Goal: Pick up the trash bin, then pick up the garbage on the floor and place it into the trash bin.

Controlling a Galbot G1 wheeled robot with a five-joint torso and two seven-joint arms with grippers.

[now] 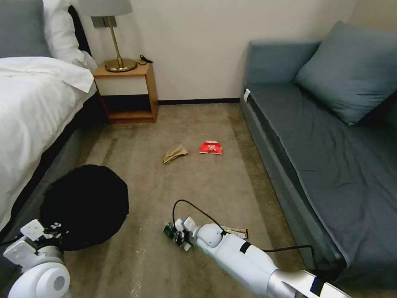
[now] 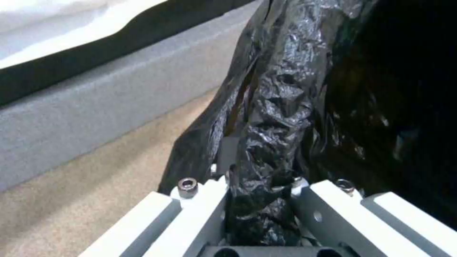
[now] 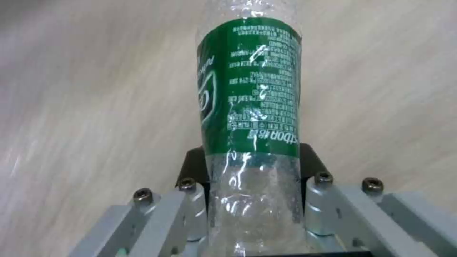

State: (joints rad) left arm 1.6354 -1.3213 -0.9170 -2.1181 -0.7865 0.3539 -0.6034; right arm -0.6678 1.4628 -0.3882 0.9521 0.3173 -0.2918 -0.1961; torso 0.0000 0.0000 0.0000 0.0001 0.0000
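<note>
The black trash bin point(image 1: 84, 205), lined with a crinkly black bag point(image 2: 281, 107), is low on the left beside the bed. My left gripper point(image 1: 53, 230) is shut on its near rim, with bag plastic pinched between the fingers point(image 2: 259, 171). My right gripper point(image 1: 177, 235) is down near the carpet, shut on a clear bottle with a green label point(image 3: 250, 96); the fingers point(image 3: 190, 200) clamp its body. A yellow-and-dark wrapper point(image 1: 236, 232) lies flat just behind that wrist. Farther off lie a crumpled brown paper bag point(image 1: 175, 154) and a red snack packet point(image 1: 211, 147).
A white bed point(image 1: 29, 111) runs along the left, its grey base point(image 2: 95, 107) close to the bin. A blue-grey sofa point(image 1: 331, 157) lines the right. A wooden nightstand point(image 1: 128, 93) with a brass lamp point(image 1: 118, 54) stands at the far wall. Open carpet lies between them.
</note>
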